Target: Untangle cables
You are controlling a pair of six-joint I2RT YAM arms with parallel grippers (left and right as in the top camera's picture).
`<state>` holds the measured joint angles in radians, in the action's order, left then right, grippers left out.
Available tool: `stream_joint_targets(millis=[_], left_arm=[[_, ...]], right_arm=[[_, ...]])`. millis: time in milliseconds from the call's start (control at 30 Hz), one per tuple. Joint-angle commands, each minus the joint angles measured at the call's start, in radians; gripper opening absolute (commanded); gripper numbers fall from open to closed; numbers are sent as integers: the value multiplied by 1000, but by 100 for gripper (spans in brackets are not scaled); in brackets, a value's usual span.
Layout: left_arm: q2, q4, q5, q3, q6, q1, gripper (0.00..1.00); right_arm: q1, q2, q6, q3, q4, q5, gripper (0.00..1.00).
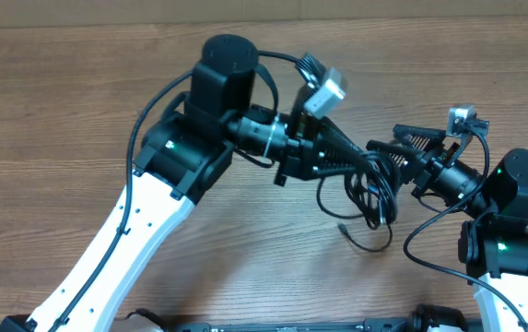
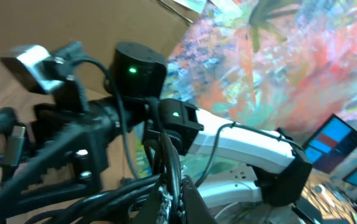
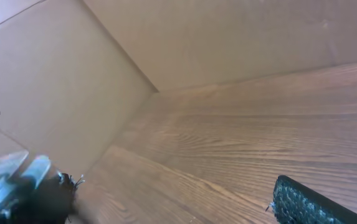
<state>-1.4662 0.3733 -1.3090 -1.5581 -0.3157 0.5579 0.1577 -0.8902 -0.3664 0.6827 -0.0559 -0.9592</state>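
Observation:
The cables (image 1: 367, 195) are thin black cords bunched in loose loops, hanging in the air from my left gripper (image 1: 370, 159). One plug tip (image 1: 343, 226) dangles above the wood. In the left wrist view the left gripper (image 2: 177, 200) is shut on the cables (image 2: 119, 194), with several strands pinched between its pads. My right gripper (image 1: 394, 149) faces it from the right, close to the bundle, with its jaws wide apart. The right wrist view shows the right gripper (image 3: 172, 190) open with only bare table between its fingers (image 3: 306, 202); no cable shows there.
The wooden table (image 1: 79, 92) spreads to the left and behind. A cardboard wall (image 3: 103, 68) stands at the table's far edge. The right arm's white link (image 2: 240, 142) crosses the left wrist view, with a colourful backdrop (image 2: 278, 56) beyond.

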Motion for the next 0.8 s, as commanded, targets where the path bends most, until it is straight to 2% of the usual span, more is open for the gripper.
stream_joint_targets(millis=[0, 233, 400, 767], left_arm=[[28, -5, -15, -23, -5, -31, 4], [28, -5, -15, -23, 2, -74, 5], [28, -4, -5, -23, 32, -59, 4], [28, 24, 90, -23, 70, 2, 4]], right_arm=[[6, 5, -3, 4, -2, -50, 100], [6, 5, 2, 4, 8, -211, 100], [6, 5, 1, 4, 80, -308, 100], [6, 5, -8, 4, 188, -326, 100]])
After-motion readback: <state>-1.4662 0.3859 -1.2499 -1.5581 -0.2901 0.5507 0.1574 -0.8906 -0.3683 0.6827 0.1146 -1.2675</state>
